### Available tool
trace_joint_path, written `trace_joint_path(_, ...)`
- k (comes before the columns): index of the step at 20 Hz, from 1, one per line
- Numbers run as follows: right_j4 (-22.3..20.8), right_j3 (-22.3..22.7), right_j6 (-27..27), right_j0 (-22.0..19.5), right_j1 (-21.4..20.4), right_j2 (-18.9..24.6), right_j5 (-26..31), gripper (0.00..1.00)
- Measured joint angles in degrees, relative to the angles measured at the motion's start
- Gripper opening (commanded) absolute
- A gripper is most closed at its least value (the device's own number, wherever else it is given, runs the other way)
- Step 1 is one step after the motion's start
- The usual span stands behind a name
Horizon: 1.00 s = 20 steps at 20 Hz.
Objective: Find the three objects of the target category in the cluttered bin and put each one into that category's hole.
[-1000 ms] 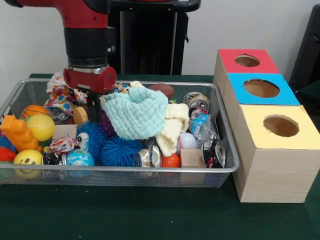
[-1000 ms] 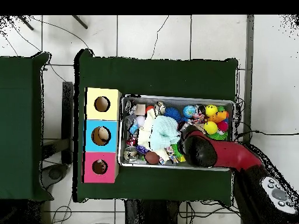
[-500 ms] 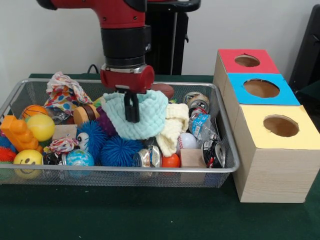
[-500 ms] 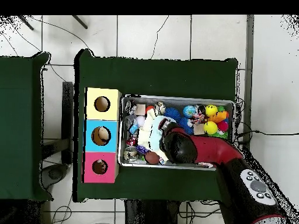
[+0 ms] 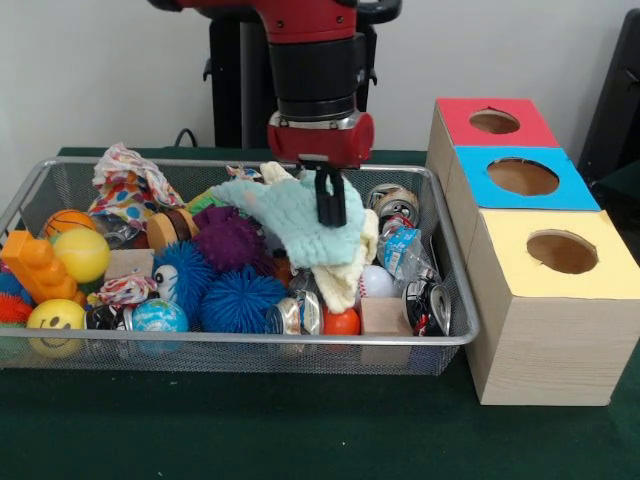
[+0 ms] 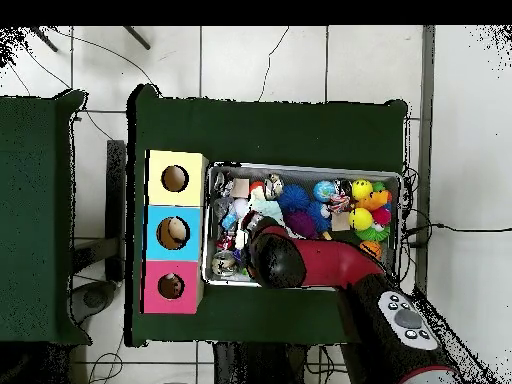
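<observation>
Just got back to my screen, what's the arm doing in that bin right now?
The gripper is down on the mint knitted cloth in the wire bin, apparently dragging it toward the side where the three boxes stand. A purple spiky ball lies bare beside the cloth. No plush animal shows yet, and I can't tell whether the gripper is closed on the cloth.
</observation>
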Motion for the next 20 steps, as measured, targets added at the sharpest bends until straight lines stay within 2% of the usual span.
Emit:
trace_joint_path(2, 0.98, 0.07, 0.02, 1.95, 0.02, -0.90, -1.13, 0.00)
trace_joint_path(3, 1.47, 0.06, 0.04, 3.14, 0.02, -1.53, -1.85, 1.00)
trace_joint_path(6, 1.67, 0.08, 0.04, 3.92, 0.02, -2.14, -2.31, 1.00)
trace_joint_path(7, 2.28, 0.08, 0.04, 6.11, 0.02, -3.95, -3.43, 1.00)
trace_joint_path(10, 3.33, 0.08, 0.05, 9.06, 0.01, -6.34, -4.40, 1.00)
trace_joint_path(13, 6.05, 0.10, 0.14, 14.60, 0.01, -10.15, -4.83, 1.00)
trace_joint_path(15, 7.45, 0.10, 0.14, 16.62, 0.00, -11.18, -4.83, 1.00)
trace_joint_path(20, 8.44, 0.08, 0.14, 16.67, 0.12, -11.30, -4.83, 1.00)
